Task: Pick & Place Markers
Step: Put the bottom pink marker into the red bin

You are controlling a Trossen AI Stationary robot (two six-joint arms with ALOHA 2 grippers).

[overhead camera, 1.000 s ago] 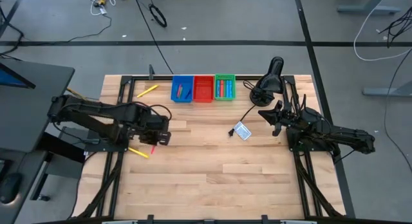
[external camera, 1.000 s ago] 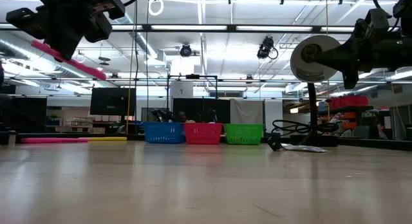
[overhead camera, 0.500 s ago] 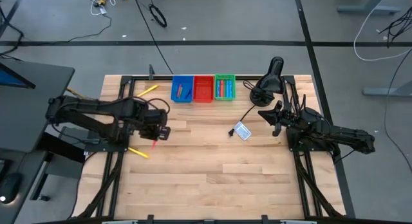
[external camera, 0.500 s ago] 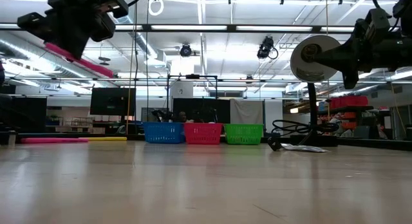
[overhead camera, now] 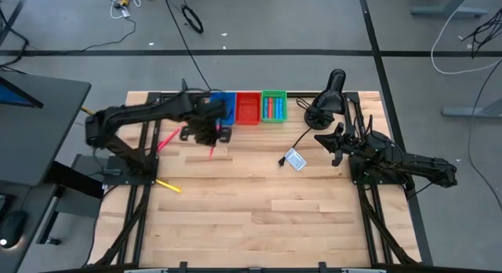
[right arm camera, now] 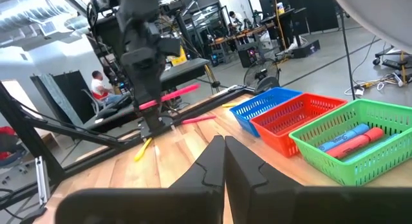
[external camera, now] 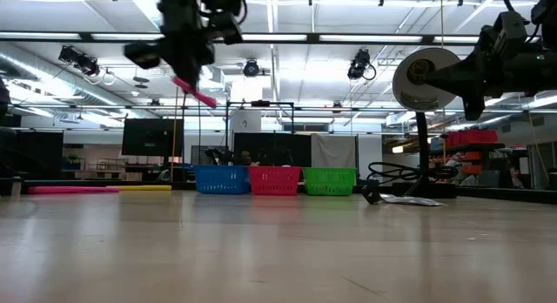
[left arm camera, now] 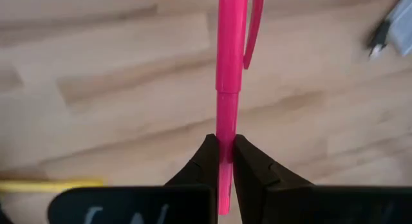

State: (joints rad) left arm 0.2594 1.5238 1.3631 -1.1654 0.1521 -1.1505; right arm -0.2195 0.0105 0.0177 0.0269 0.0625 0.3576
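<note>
My left gripper (overhead camera: 210, 140) hangs above the table just in front of the blue bin (overhead camera: 223, 107), shut on a pink marker (left arm camera: 230, 56) that also shows in the low view (external camera: 193, 89). A second pink marker (overhead camera: 165, 141) and a yellow marker (overhead camera: 169, 185) lie flat on the wood at the left. More markers lie in the green bin (overhead camera: 274, 107). My right gripper (right arm camera: 224, 150) rests shut at the table's right side (overhead camera: 320, 137), holding nothing. My left gripper pinches the pink marker's barrel (left arm camera: 224, 130) between its two fingertips, well away from the clip end (left arm camera: 252, 31). The fingers come steeply from above and lie across the marker. The marker is lifted clear of the table and slants, one end lower.
The blue, red (overhead camera: 248, 108) and green bins stand side by side at the far edge. A white-and-blue card (overhead camera: 295, 159) with a cable lies right of centre, a black stand (overhead camera: 331, 92) behind it. Bare wood fills the near half.
My left gripper has swung toward the table's far edge and to the right, toward the bins, carrying the pink marker clear of the table. It has stayed shut. The pink marker lying on the table at the left is now uncovered.
</note>
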